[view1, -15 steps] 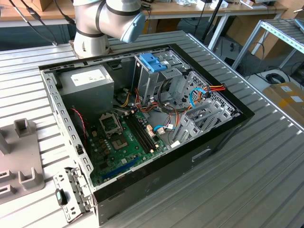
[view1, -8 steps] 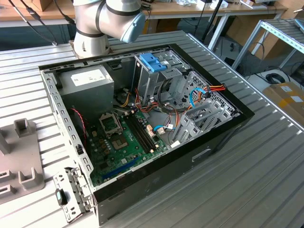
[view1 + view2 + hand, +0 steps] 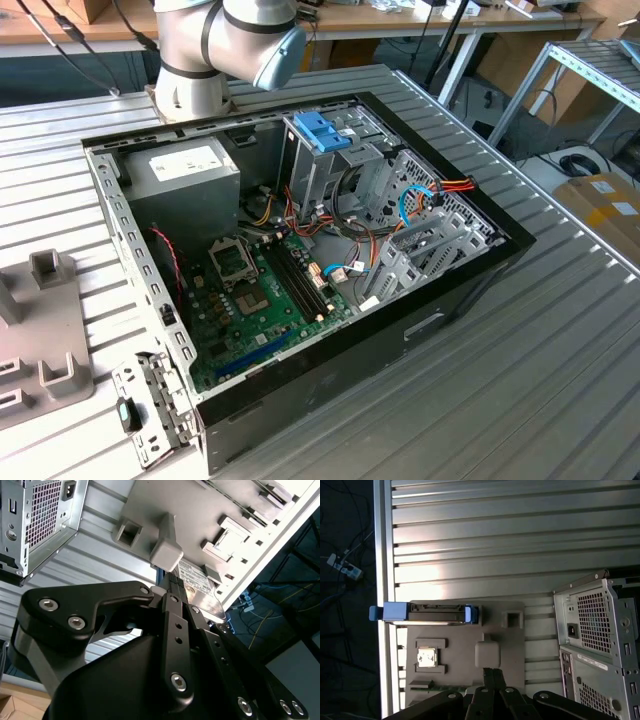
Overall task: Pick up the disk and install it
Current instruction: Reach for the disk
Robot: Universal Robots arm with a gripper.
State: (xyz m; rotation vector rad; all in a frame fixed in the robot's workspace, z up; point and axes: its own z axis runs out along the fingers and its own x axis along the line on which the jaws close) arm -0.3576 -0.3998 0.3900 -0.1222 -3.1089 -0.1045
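The tool (image 3: 493, 671) was pressed together and pinching nothing, its black tips meeting with barely a seam between them in both wrist views. It hung above a grey holder plate (image 3: 512, 645) that lay on the ribbed metal surface (image 3: 470, 530). A raised grey block (image 3: 166, 556) on that plate stood directly ahead of the tool's tips (image 3: 170, 582), close to them.

The disk (image 3: 437, 614) stood on edge in a slot along the plate's far rim, beyond the block and apart from the tool. Its blue frame ends stuck out at either side. In the second wrist view its white label (image 3: 192, 574) peeked out past the tips.

Off to the tool's side stood the computer case (image 3: 595, 630), its vented rear panel facing the tool. In the exterior view the case (image 3: 300, 250) lay open, and the arm (image 3: 230, 40) rose behind it.
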